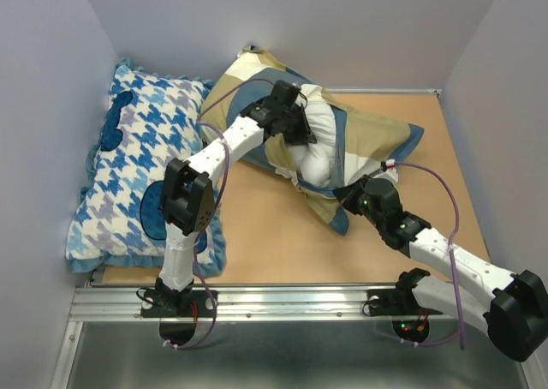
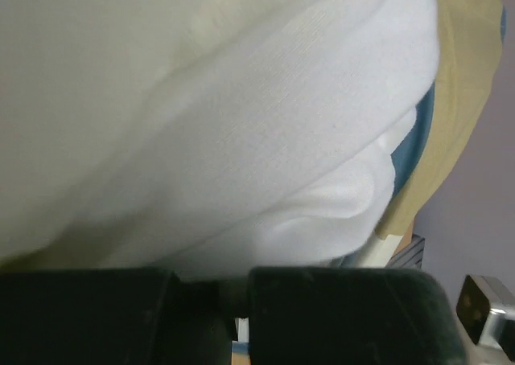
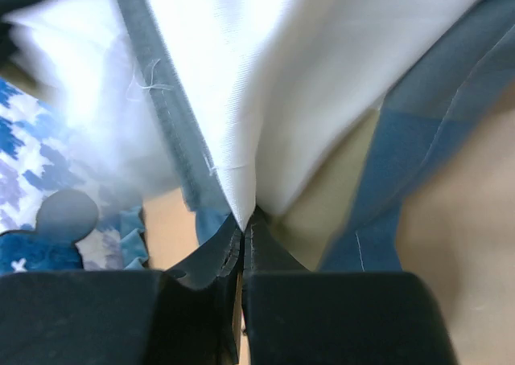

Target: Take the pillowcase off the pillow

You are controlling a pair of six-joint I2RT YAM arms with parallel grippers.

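Note:
The pillowcase [image 1: 377, 136], in tan, slate blue and cream blocks, lies at the back middle of the table with its mouth toward me. The white pillow [image 1: 318, 158] bulges out of that mouth. My left gripper [image 1: 301, 136] sits on the bulge. In the left wrist view the pillow [image 2: 241, 140] fills the frame and folds down over my left gripper [image 2: 233, 286], whose jaws stand almost together and whose tips are buried. Tan pillowcase [image 2: 459, 100] shows at the right. My right gripper [image 1: 349, 192] is shut on the case's near edge. There the right gripper [image 3: 244, 227] pinches a cream fold of pillowcase [image 3: 306, 84].
A blue-and-white houndstooth cushion [image 1: 145, 166] with a frilled edge lies along the left wall and shows again in the right wrist view [image 3: 24, 164]. Grey walls close in the wooden table [image 1: 274, 235] on three sides. A metal rail [image 1: 282, 299] runs along the near edge.

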